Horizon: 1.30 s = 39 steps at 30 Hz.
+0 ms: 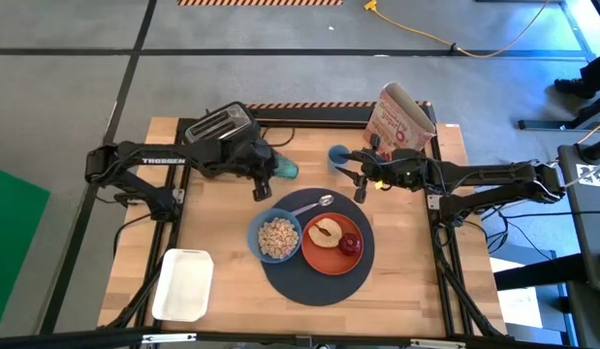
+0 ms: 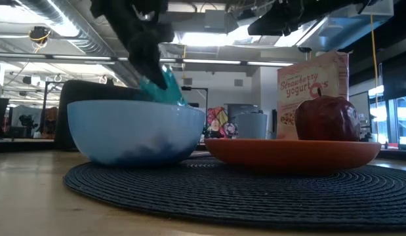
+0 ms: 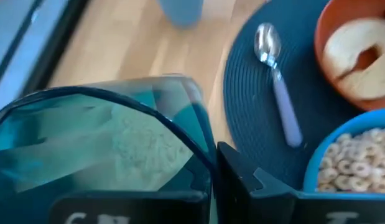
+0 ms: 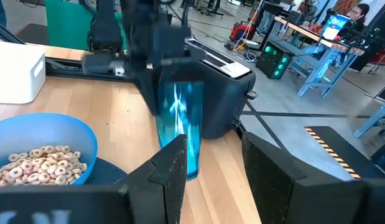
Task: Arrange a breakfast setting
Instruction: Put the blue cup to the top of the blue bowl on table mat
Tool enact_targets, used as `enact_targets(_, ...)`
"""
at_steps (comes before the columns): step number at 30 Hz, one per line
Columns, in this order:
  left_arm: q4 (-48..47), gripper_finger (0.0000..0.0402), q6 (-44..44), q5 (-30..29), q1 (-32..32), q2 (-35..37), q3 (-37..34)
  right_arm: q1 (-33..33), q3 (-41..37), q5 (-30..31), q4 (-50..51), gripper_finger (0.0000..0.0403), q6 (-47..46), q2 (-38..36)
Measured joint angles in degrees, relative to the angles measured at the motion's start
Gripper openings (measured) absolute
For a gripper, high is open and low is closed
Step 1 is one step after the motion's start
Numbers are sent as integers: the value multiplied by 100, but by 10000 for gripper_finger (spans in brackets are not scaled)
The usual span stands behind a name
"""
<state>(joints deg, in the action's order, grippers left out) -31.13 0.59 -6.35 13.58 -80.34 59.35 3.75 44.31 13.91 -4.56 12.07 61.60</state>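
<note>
Carrying the tumbler to the mat

My left gripper (image 1: 265, 180) clamps the green tumbler (image 1: 283, 167), lifted clear beside the bowl (image 1: 274, 237); my right gripper (image 1: 361, 184) waits open.

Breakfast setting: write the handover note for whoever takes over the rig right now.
Left gripper: shut on the green tumbler, held above the table near the toaster.
Right gripper: open, empty, hovering by the blue cup.
Done: mat carries the cereal bowl, the orange plate with food, and the spoon.
Left: set the tumbler down beside the mat, then release.
</note>
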Motion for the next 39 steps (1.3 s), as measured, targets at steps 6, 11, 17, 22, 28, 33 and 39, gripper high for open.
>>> enact_targets(6, -87, 5, 224, 177, -23, -224, 661, 0, 117, 22, 230, 145, 21, -2)
enact_targets(11, -809, 4, 529, 208, -104, -1004, 1440, 0, 323, 107, 649, 145, 20, -7)
enact_targets(17, -2389, 4, 1065, -24, -405, -2110, 2796, 0, 361, 423, 911, 145, 21, -10)
enact_targets(22, -3051, 5, 1467, -40, -649, -2623, 3580, 2, 361, 667, 1046, 145, -20, -224)
enact_targets(28, -3338, 5, 2152, 71, -894, -2966, 3839, 2, 363, 709, 1136, 145, -151, -543)
enact_targets(33, -3665, 6, 2382, 132, -973, -3162, 3854, 2, 363, 710, 1218, 145, -161, -608)
enact_targets(39, -3869, 6, 2702, 109, -1083, -3150, 3852, 0, 363, 710, 1217, 145, -172, -608)
